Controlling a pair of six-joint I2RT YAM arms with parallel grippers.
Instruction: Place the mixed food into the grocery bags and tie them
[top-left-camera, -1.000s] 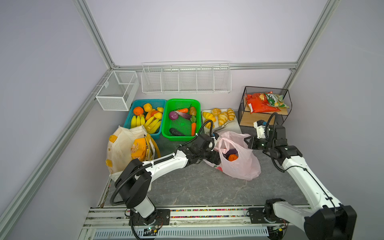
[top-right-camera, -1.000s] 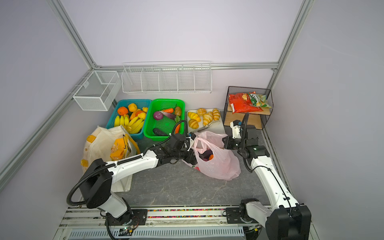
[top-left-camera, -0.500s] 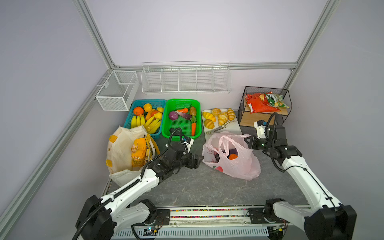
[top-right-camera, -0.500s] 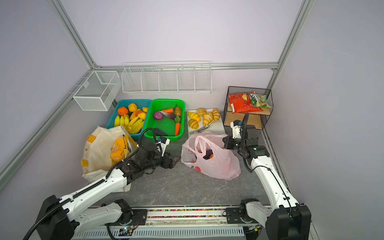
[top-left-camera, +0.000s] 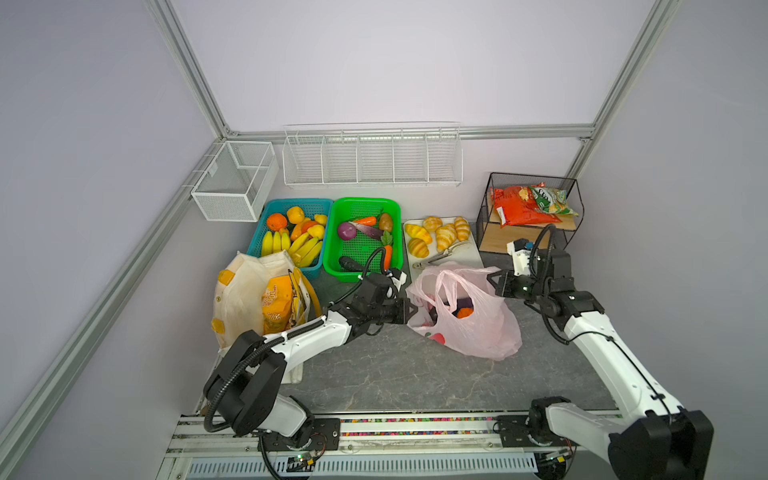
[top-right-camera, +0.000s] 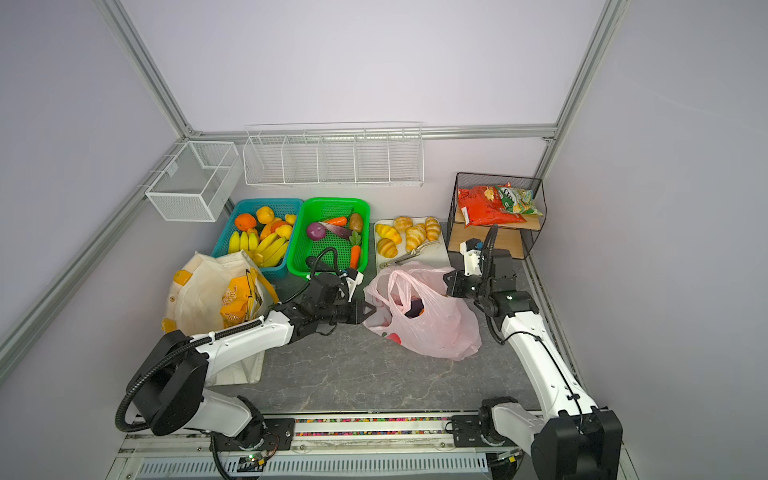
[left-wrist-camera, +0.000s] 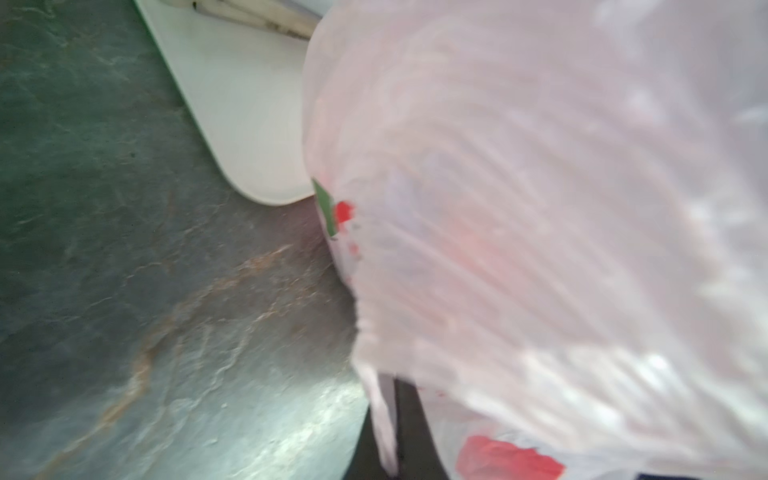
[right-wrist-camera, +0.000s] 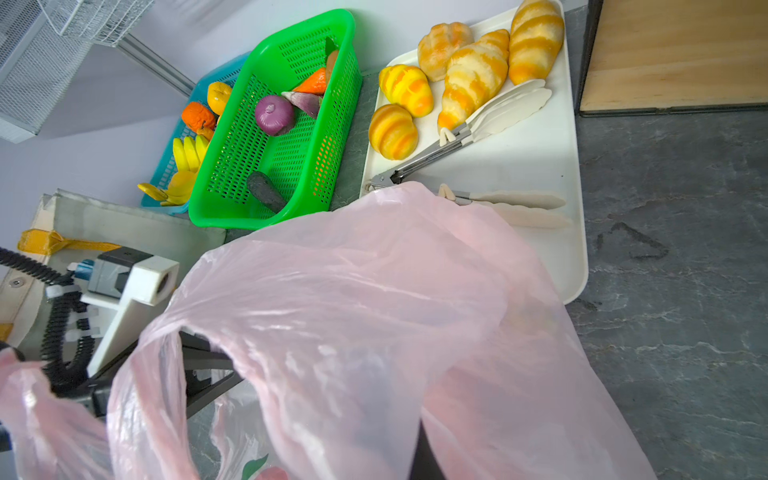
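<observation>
Both top views: pink bag (top-left-camera: 478, 332) lies on the tabletop (top-left-camera: 395, 370), right of centre, mouth open. Left fingers (top-left-camera: 410, 309) are clenched on its left rim, right fingers (top-left-camera: 493, 281) on its right handle. Canvas tote (top-left-camera: 239, 299) sits at left, an orange snack packet (top-left-camera: 276, 301) inside. Onion (top-left-camera: 346, 230) and eggplant (top-left-camera: 348, 262) lie in the green basket (top-left-camera: 357, 276).

enclosure: three plain lilac walls (top-left-camera: 374, 62), joined by aluminium frame profiles (top-left-camera: 187, 70). 
work surface: dark grey stone-pattern tabletop (top-left-camera: 415, 365). 
wall fittings: one long white wire rack (top-left-camera: 372, 156) on the back wall, one small white mesh basket (top-left-camera: 232, 183) at the left corner. 
back right corner: black wire shelf unit (top-left-camera: 484, 216) with wooden boards. 
lighting: even, diffuse.
</observation>
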